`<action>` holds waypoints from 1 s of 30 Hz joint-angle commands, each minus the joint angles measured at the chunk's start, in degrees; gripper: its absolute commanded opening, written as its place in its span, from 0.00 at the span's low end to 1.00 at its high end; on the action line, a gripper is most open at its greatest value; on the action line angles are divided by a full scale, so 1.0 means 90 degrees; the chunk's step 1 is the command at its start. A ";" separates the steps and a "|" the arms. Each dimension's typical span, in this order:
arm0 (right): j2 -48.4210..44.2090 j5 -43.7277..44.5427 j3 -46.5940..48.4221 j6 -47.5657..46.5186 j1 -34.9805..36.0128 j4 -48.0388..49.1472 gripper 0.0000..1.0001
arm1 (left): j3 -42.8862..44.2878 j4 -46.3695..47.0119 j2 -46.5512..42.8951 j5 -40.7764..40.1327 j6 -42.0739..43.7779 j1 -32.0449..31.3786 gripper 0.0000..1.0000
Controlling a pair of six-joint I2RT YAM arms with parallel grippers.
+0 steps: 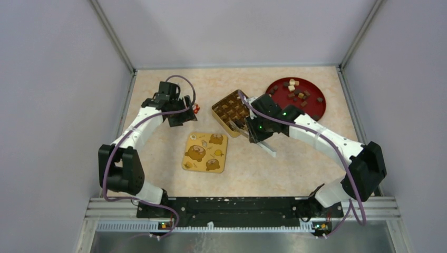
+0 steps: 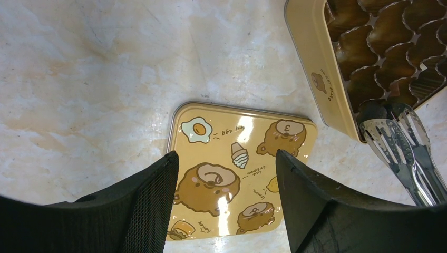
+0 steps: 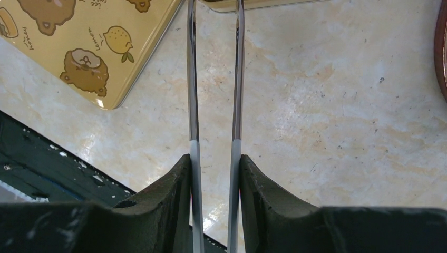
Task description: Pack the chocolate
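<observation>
While the chocolate (image 1: 298, 95) lies on the red plate (image 1: 312, 87), the right claw (image 3: 215, 163) grips tongs (image 3: 192, 79) at the tin (image 2: 316, 63); the left claw (image 2: 226, 155) gapes empty above the lid (image 2: 253, 121). Packing appears barely begun.

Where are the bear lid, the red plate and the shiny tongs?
bear lid (image 1: 205, 152): top view, middle of its yellow face.
red plate (image 1: 315, 86): top view, bare red patch near the far rim.
tongs (image 2: 387, 142): left wrist view, one slotted metal tip.
</observation>
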 commanded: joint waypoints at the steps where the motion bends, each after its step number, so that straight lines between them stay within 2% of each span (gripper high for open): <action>1: -0.0040 0.0132 0.0065 -0.0022 0.0082 0.0098 0.20 | 0.0000 0.0138 -0.0204 0.0076 0.0016 0.0025 0.73; 11: -0.0023 0.0289 0.0120 0.0021 0.0085 0.0228 0.32 | -0.0016 0.0148 -0.0189 0.0087 0.0034 0.0025 0.73; 30: -0.0008 0.0308 0.0106 0.0033 0.0080 0.0260 0.37 | -0.0028 0.0138 -0.0163 0.0083 0.0073 0.0025 0.73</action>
